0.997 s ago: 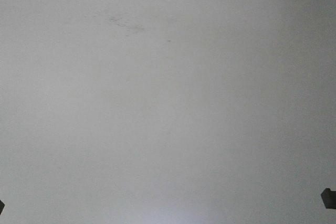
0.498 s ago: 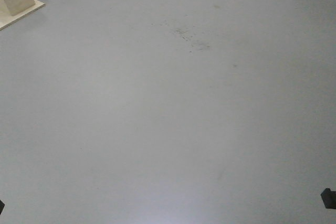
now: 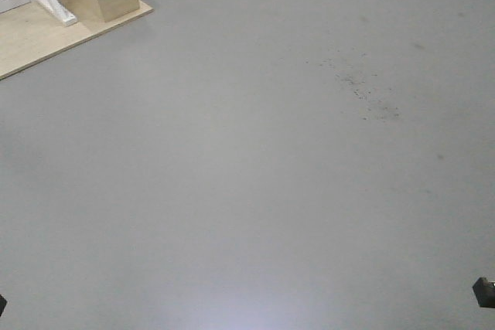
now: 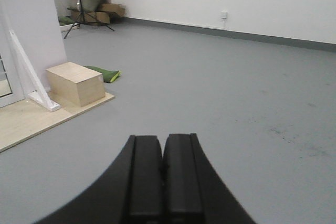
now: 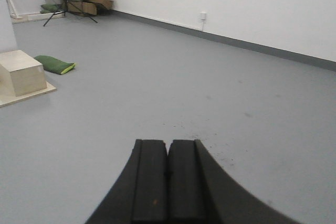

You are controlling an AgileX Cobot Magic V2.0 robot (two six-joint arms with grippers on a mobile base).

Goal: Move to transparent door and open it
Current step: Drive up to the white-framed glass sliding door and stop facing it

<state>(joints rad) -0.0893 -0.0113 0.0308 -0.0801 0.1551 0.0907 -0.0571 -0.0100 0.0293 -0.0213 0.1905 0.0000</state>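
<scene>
A: Where's the transparent door [image 4: 3, 83]?
B: Far left, beside the white brace [image 4: 29, 72] on the wooden platform [image 4: 21, 124]. It's just a sliver of framed glass, I judge, with no handle in view.
A: Fingers?
B: The left gripper [image 4: 163, 182] and right gripper [image 5: 168, 182] are both pressed together, empty.
A: Handling?
B: Probably heavy and stiff, with slick, fragile glass. Take the handle, not the pane, and slide it sideways.

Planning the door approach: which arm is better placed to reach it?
Left, likely. The white frame on the wooden platform lies to the left, nearer the left gripper than the right gripper. Both are shut, far off.
</scene>
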